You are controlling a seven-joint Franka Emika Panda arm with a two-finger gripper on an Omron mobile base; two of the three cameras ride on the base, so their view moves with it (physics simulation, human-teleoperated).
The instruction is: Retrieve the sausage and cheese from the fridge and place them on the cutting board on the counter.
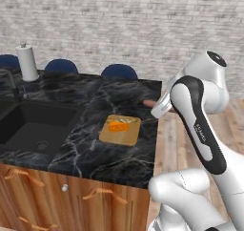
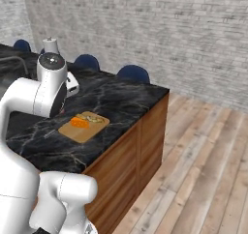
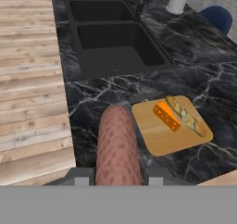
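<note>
- The cheese [image 1: 118, 126] already lies on the cutting board [image 1: 119, 135], toward the board's far end as seen from the left base view; that half of the task looks finished.
- In the hand view a second, elongated greenish-tan item [image 3: 186, 115] lies along the board's edge just beside the cheese; what it is cannot be told.
- The sausage [image 3: 118, 146] is clamped in the gripper [image 3: 118, 179]: it stands out from between the two finger tips and points away from the hand, over the black tabletop [image 1: 95, 153].
- From the left base view the sausage's reddish end shows past the wrist, above the tabletop's right edge and beyond the board, clear of the surface.
- The sausage is not yet on the board. In the hand view its tip lies just beside the board's far-left corner, but how high it hangs above the stone cannot be judged there.
- The sink [image 1: 35, 125] lies to the left of the board, well apart from it, with a paper towel roll [image 1: 27, 63] behind it.
- Judged from these pictures, the fetching is over for both foods and only the last placement is left.
- What remains: bring the sausage over the bare part of the board, lower it beside the cheese, let go and pull the hand away.
- The free wood is narrow, so the sausage will probably have to lie lengthwise to stay on it.
</note>
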